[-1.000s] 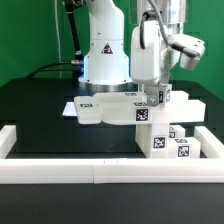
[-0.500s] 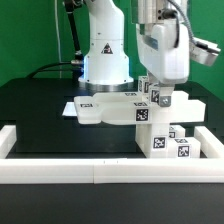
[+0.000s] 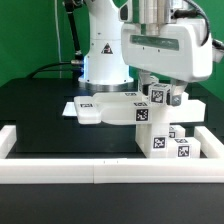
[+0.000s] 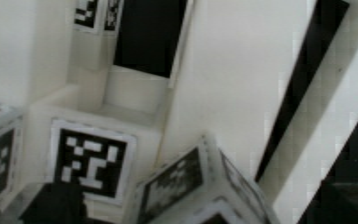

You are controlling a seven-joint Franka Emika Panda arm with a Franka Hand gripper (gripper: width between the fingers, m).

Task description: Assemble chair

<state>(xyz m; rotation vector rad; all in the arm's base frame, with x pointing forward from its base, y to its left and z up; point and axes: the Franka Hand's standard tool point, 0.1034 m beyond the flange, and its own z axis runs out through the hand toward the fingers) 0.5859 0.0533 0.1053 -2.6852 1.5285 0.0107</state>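
The chair parts are chunky white tagged pieces on the black table. A flat slab (image 3: 108, 110) lies mid-table, with an upright tagged block (image 3: 157, 96) at its right end. More tagged blocks (image 3: 168, 144) are stacked beneath it on the exterior view's right. My gripper (image 3: 163, 98) hangs over the upright block, open, one finger on each side of it. In the wrist view the dark fingers (image 4: 55, 202) stand clear of a tagged piece (image 4: 202, 185) between them, and another tagged block (image 4: 91, 158) is beside it.
Long white border rails run along the front (image 3: 100, 171), the left (image 3: 10, 140) and the right (image 3: 206, 140) of the black table. The robot's white base (image 3: 105, 60) stands behind the slab. A thin flat white sheet (image 3: 70, 107) lies at the slab's left end.
The jaws have opened wider around the upright block. The hand has turned about its axis, so its broad side now faces the exterior camera.
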